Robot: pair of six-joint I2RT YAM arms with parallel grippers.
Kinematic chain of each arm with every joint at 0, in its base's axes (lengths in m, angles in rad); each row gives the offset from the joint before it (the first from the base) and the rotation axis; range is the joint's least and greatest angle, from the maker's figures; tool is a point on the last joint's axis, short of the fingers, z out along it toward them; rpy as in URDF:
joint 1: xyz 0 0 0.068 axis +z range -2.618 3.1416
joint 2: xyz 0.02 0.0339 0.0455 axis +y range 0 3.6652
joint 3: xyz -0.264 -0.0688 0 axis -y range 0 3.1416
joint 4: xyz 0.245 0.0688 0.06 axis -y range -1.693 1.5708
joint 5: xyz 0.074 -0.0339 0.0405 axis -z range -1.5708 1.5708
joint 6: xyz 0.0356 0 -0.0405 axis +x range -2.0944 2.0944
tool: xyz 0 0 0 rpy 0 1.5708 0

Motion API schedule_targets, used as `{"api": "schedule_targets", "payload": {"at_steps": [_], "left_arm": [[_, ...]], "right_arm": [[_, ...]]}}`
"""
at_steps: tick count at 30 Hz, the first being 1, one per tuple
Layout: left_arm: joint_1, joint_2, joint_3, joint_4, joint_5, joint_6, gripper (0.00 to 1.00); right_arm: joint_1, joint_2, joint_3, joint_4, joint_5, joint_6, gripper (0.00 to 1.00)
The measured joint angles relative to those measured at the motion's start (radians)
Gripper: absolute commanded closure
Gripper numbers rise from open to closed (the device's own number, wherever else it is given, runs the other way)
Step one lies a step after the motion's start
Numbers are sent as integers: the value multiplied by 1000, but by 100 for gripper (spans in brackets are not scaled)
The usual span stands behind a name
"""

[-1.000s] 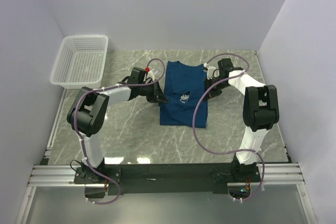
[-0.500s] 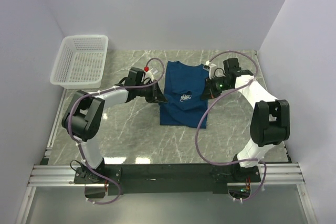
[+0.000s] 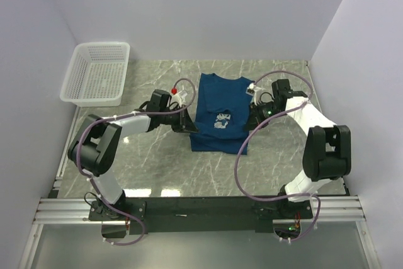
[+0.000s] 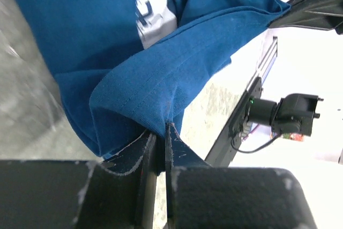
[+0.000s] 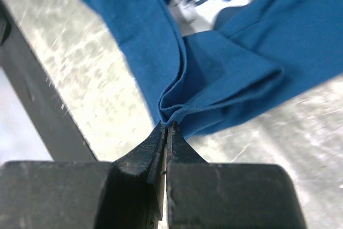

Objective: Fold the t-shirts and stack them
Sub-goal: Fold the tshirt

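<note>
The dark blue t-shirt (image 3: pixel 217 96) lies folded in the middle of the marble table, its pale print (image 3: pixel 220 120) facing up. My left gripper (image 3: pixel 188 126) is shut on the shirt's left edge, and my right gripper (image 3: pixel 251 123) is shut on its right edge. In the left wrist view the gripper (image 4: pixel 163 130) pinches a raised fold of the blue cloth (image 4: pixel 177 73). The right wrist view has the gripper (image 5: pixel 167 126) clamping a bunched hem of the shirt (image 5: pixel 236 73) just above the table.
A white mesh basket (image 3: pixel 94 74) stands at the back left corner. Pale walls close the table on the left, back and right. A black rail (image 3: pixel 201 206) with both arm bases runs along the near edge.
Both grippers have moved toward the near edge, still holding the shirt's side edges. The right arm's elbow has swung out to the right.
</note>
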Motion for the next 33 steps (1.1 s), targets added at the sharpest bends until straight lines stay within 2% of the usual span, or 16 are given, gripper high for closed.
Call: {"api": "schedule_targets", "payload": {"at_steps": [7, 11, 14, 15, 17, 18, 21, 23, 26, 28, 31, 33], "left_arm": [[-62, -109, -99, 35, 16, 0, 85], [-116, -163, -179, 52, 26, 0, 83], [-156, -201, -261, 67, 36, -11, 74], [-168, -214, -287, 72, 39, -19, 67], [-195, -243, -341, 72, 45, -36, 61], [-208, -254, -359, 73, 46, -48, 53], [-263, -297, -408, 73, 48, -80, 45], [-294, -332, -425, 60, 42, -95, 43], [-340, -444, -432, -11, -7, -106, 41], [-358, -558, -432, -71, -60, -108, 39], [-370, -741, -431, -138, -164, -119, 28], [-369, -826, -431, -172, -243, -137, 26]], "right_arm": [[8, -114, -26, -187, -93, -248, 100], [96, -145, -69, -288, -103, -414, 100], [227, -209, -171, -315, -58, -490, 100], [271, -241, -207, -319, -35, -510, 99], [334, -315, -267, -341, 15, -550, 90], [351, -347, -286, -351, 38, -569, 85], [382, -452, -331, -390, 118, -634, 64], [391, -505, -347, -409, 161, -669, 47], [397, -581, -364, -425, 207, -694, 33], [399, -636, -374, -428, 232, -698, 31], [399, -700, -382, -401, 256, -650, 25], [399, -711, -397, -347, 262, -595, 25]]}}
